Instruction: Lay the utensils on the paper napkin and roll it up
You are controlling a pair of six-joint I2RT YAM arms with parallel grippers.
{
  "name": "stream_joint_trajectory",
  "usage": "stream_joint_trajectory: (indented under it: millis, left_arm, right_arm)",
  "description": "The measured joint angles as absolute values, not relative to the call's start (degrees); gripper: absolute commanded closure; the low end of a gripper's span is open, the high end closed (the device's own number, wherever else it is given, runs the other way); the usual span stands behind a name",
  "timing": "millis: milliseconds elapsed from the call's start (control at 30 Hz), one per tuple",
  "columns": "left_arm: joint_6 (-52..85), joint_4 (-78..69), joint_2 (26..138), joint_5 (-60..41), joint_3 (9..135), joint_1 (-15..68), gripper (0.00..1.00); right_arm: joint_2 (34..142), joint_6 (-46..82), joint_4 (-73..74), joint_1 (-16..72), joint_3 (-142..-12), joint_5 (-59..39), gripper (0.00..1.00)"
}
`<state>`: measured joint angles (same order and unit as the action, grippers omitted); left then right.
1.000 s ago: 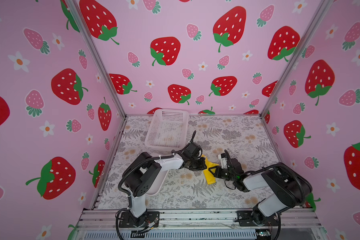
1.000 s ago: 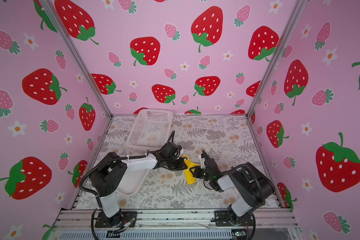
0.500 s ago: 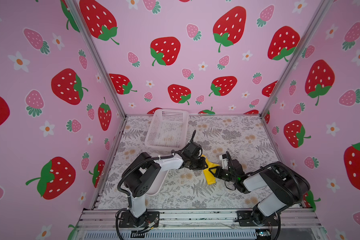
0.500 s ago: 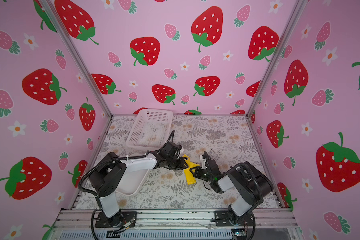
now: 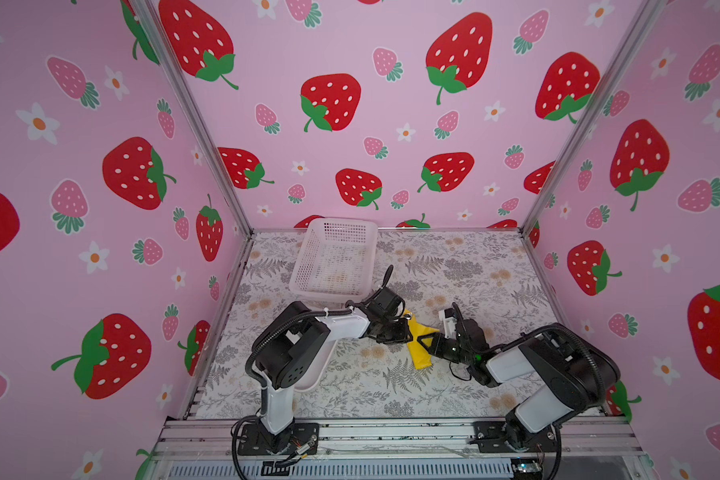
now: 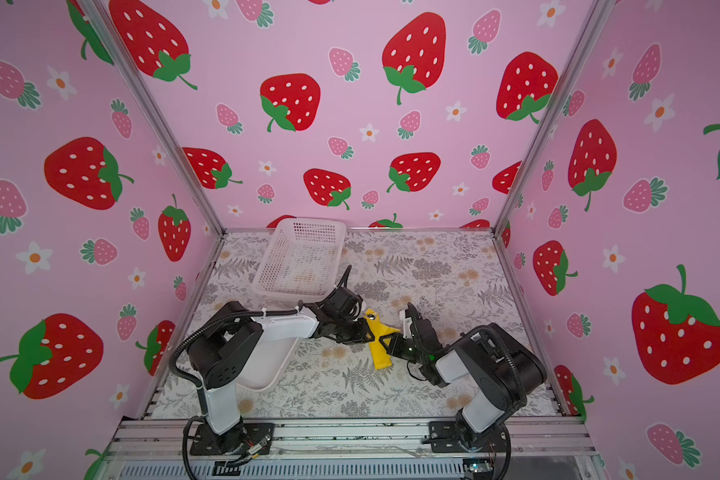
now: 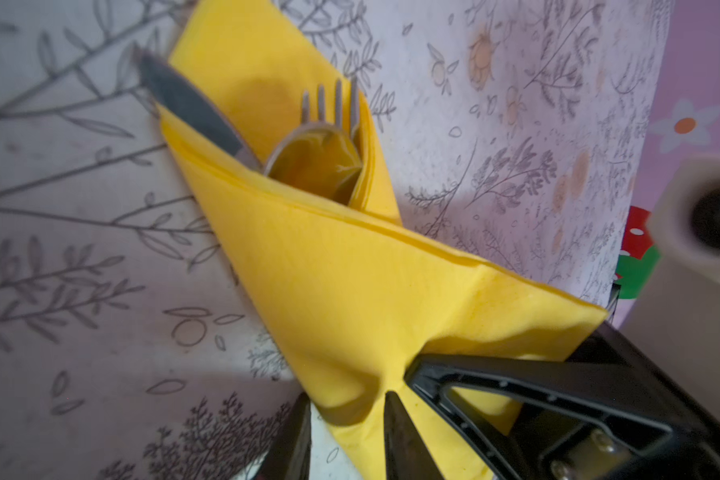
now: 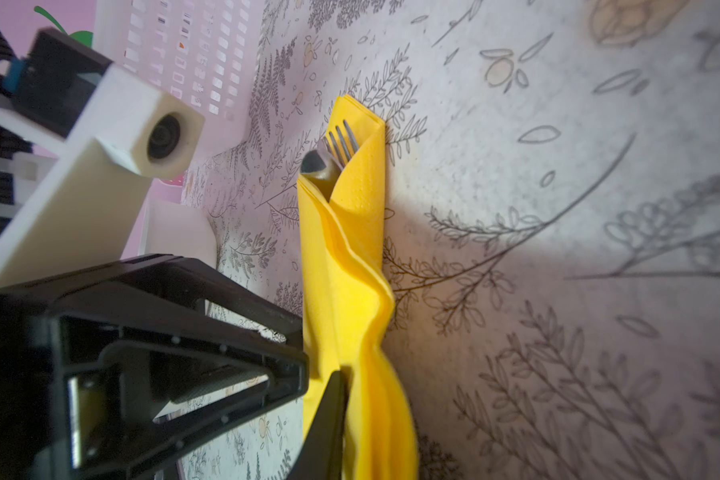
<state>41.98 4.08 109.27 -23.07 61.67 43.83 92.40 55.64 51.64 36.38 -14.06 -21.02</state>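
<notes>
The yellow paper napkin (image 5: 419, 347) (image 6: 380, 347) lies mid-table, folded lengthwise into a narrow roll around the utensils. Knife (image 7: 192, 108), fork (image 7: 333, 104) and spoon (image 7: 316, 162) heads stick out of its far end (image 8: 341, 139). My left gripper (image 7: 348, 405) (image 5: 404, 332) is at the roll's left side, open a little, with the napkin's edge between its fingers. From the right, my right gripper (image 8: 348, 382) (image 5: 429, 347) is shut on a raised fold of the napkin. Only one of its fingers (image 8: 325, 428) shows.
A white perforated basket (image 5: 335, 257) (image 6: 300, 257) stands at the back left, close behind my left wrist. A white tray (image 5: 308, 382) (image 6: 267, 374) lies under my left arm near the front left. Pink strawberry walls enclose the floral tabletop (image 5: 474, 270).
My left gripper's jaws have parted a little around the napkin's edge. Both arms and the roll stay almost where they were.
</notes>
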Motion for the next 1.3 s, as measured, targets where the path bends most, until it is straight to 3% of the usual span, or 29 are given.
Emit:
stream_joint_trajectory:
  millis: [533,667,833,1167,1300]
  left_arm:
    - [41.58,4.58,111.07,-23.62,63.55,43.83,0.79]
    - [41.54,4.62,111.26,-23.66,63.79,43.83,0.80]
    - [41.36,4.73,111.39,-23.68,63.99,43.83,0.80]
    - [40.80,5.02,111.39,-23.73,64.12,43.83,0.80]
    - [40.75,5.02,111.35,-23.83,64.12,43.83,0.77]
  right_arm:
    - [92.07,51.27,47.16,35.70,-17.15,-21.54,0.62]
    - [92.09,49.47,45.74,35.68,-18.24,-22.04,0.61]
    - [93.17,48.27,45.87,35.46,-18.90,-23.94,0.66]
    - [93.47,48.36,44.86,35.33,-18.76,-24.56,0.87]
    - [93.21,49.56,45.58,35.22,-18.13,-24.80,0.90]
